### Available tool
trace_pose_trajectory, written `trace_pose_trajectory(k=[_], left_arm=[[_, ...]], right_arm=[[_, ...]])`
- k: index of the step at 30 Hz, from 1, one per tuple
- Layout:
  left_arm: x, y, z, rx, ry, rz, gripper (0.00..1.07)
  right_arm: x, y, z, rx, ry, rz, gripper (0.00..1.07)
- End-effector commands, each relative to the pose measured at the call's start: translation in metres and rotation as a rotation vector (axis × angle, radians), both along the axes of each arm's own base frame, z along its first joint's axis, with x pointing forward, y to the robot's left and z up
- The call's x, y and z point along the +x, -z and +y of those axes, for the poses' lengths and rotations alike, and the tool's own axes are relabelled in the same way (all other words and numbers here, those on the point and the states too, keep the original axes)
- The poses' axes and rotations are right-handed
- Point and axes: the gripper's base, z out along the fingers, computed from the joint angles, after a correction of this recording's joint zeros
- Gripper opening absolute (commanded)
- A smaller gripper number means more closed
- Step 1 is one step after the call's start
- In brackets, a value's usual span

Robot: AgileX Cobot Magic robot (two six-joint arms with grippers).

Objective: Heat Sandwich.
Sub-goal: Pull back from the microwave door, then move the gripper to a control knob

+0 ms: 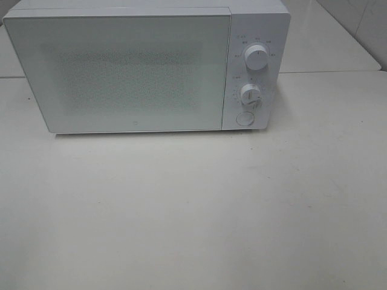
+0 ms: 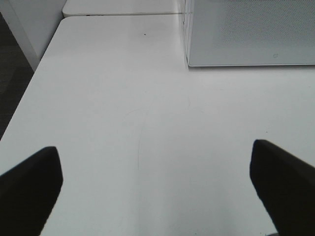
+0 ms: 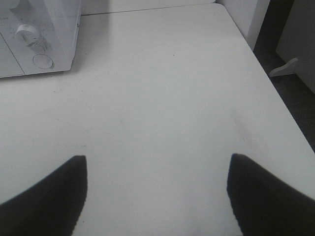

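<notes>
The sandwich shows in none of the views. It may sit inside the microwave (image 1: 121,72) behind the shut door (image 1: 118,75), but the dotted window gives nothing away, so I cannot tell. The left tool (image 2: 155,162) has its jaws spread wide with nothing between them, hovering over bare table (image 1: 193,211) in front of the microwave's hinge-side corner. The right tool (image 3: 157,162) is likewise open and empty, in front of the control panel. The main risk, as I judge it, is acting blind: starting the heat with no sandwich inside, or pulling the door so that its swing meets an arm parked in front. Pressing the round button (image 1: 244,118) under the lower knob (image 1: 248,93) off-centre could brush that knob or shove the light microwave backward. A careless twist of the upper knob (image 1: 256,58) could set the wrong power. For room, the table in front of the microwave is wide and open. To either side of it the table edge is close, with dark floor (image 2: 12,73) beyond, so wide sideways sweeps have little margin.
</notes>
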Motion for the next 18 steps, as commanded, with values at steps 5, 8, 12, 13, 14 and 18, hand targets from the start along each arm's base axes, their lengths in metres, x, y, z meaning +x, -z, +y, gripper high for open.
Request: trace_pose_trajectory(k=[5,8,12,13,14,18], left_arm=[[-0.003,0.0,-0.001,-0.013,0.002,-0.034,0.98],[-0.003,0.0,-0.001,-0.013,0.002,-0.034,0.98],[-0.003,0.0,-0.001,-0.013,0.002,-0.034,0.98],[-0.003,0.0,-0.001,-0.013,0.002,-0.034,0.98],[-0.003,0.0,-0.001,-0.013,0.002,-0.034,0.98],[-0.003,0.0,-0.001,-0.013,0.002,-0.034,0.98]], right_arm=[[-0.004,-0.006,-0.001,-0.031,0.0,-0.074,0.79],[-0.003,-0.01,-0.002,-0.041,0.003,-0.102,0.81],[0.007,-0.013,-0.001,-0.044,0.0,-0.067,0.81],[0.007,-0.013,-0.001,-0.044,0.0,-0.067,0.81],[0.01,-0.014,-0.001,-0.045,-0.002,-0.06,0.81],[0.025,-0.019,0.0,-0.046,-0.013,-0.06,0.8]])
